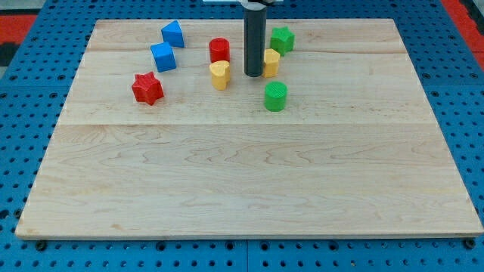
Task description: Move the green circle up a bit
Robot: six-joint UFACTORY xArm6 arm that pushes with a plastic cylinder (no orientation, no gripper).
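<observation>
The green circle (276, 97) is a short green cylinder on the wooden board (249, 181), in the upper middle. My tip (253, 75) stands on the board up and to the left of the green circle, a short gap away. The rod rises out of the view's top. A yellow block (271, 63) sits right beside the tip on its right, partly hidden by the rod, and lies above the green circle.
A yellow heart-like block (219, 75) is left of the tip. A red cylinder (219, 50) is above it. A green star (282, 38) is at upper right. A red star (147, 88), a blue cube (162, 57) and a blue block (173, 34) lie to the left.
</observation>
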